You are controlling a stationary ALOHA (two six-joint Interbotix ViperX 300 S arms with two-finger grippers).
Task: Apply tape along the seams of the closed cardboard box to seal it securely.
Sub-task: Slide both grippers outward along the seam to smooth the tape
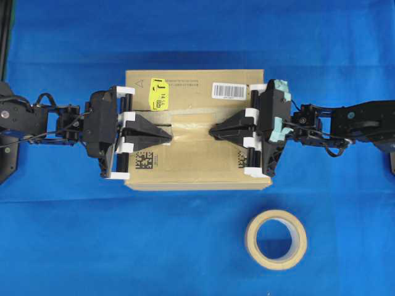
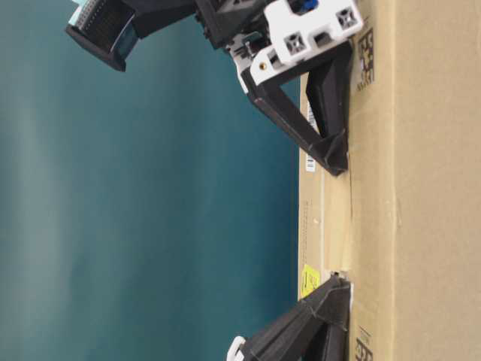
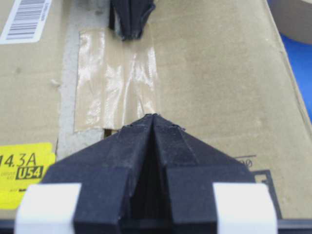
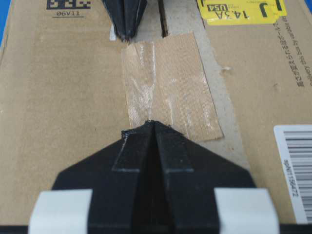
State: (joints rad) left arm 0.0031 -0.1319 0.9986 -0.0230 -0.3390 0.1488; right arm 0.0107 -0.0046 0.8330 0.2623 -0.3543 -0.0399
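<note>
The brown cardboard box [image 1: 197, 165] lies in the middle of the blue table, with its yellow sticker [image 1: 158, 94] at the back left. A glossy tan piece of tape [image 1: 192, 126] lies flat on top of the box, across its middle. In the right wrist view the tape [image 4: 168, 83] covers the seam [image 4: 164, 22], whose dark slit shows just beyond it. My left gripper [image 1: 171, 131] is shut and empty, its tip at the tape's left end. From the other side my right gripper [image 1: 212, 131], also shut and empty, rests its tip on the tape's right end.
A beige tape roll [image 1: 276, 239] lies on the blue cloth in front of the box, to the right. A white barcode label [image 1: 229, 90] sits at the box's back right. Blue cloth surrounds the box on all sides.
</note>
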